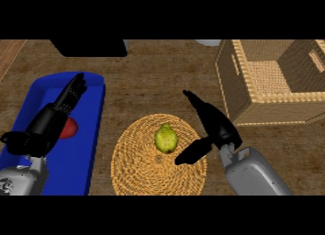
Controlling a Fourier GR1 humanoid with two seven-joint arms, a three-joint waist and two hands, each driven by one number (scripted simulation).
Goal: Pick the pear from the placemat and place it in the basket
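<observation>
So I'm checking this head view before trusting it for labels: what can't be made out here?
- Red object on the blue tray: mostly hidden by the left hand, so its kind is unclear.
- Basket: cut off by the right edge; its floor is partly hidden by its own walls.
- Dark object and pale object at the top: cut off by the edge.
- Whether the right hand touches the pear on the placemat: unclear.

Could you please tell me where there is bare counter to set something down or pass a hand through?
Bare counter lies between the blue tray and the basket, above the placemat. The placemat's lower half is free too. It is crowded around the pear, where the right hand is open beside it.
</observation>
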